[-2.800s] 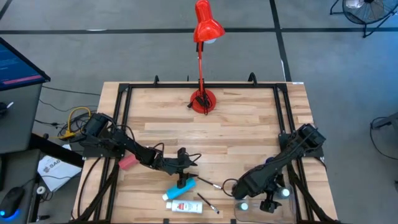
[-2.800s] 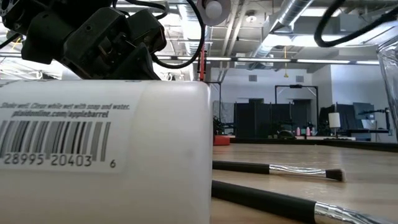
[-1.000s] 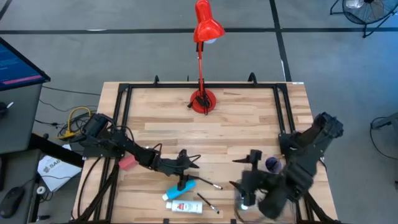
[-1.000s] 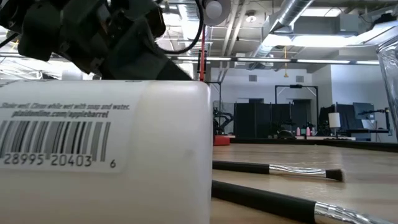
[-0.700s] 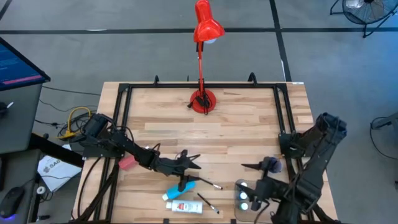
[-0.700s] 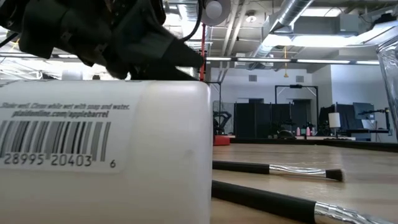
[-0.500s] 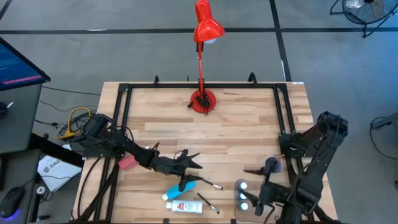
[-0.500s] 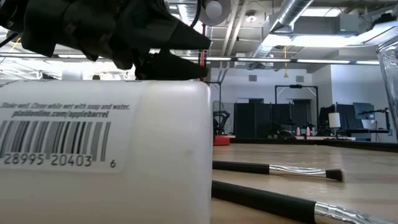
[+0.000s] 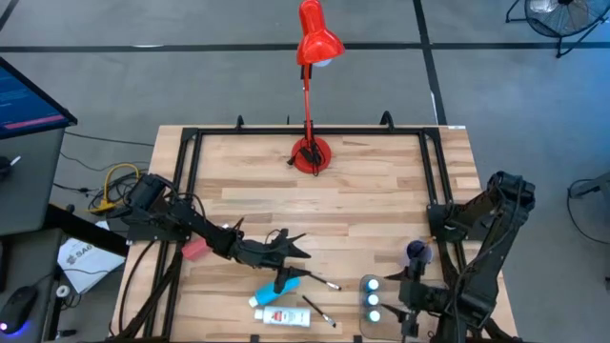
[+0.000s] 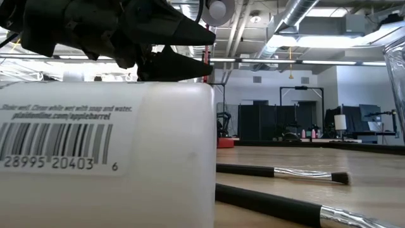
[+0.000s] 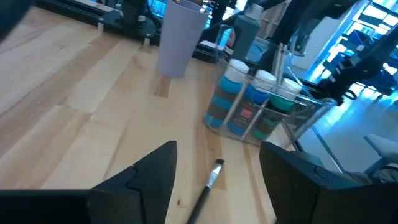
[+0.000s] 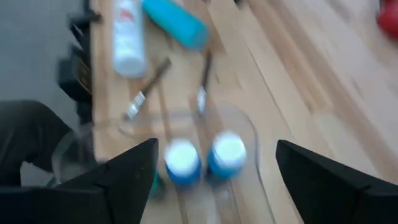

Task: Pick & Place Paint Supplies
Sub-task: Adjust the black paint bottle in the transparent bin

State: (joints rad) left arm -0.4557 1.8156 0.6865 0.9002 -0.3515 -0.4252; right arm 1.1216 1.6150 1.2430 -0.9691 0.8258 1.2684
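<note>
Round white-capped paint bottles (image 9: 374, 299) stand in clear plastic tray (image 11: 311, 106).

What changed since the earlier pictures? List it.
The right gripper, open and empty, rose and shifted left by the clear tray, uncovering three capped bottles in it. The left gripper edged slightly right. Blue tube, white tube, brushes and lamp stayed.

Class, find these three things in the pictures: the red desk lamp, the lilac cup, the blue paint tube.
red desk lamp (image 9: 317, 36): high view, shade.
lilac cup (image 11: 180, 34): left wrist view, side wall.
blue paint tube (image 9: 289, 282): high view, body.
</note>
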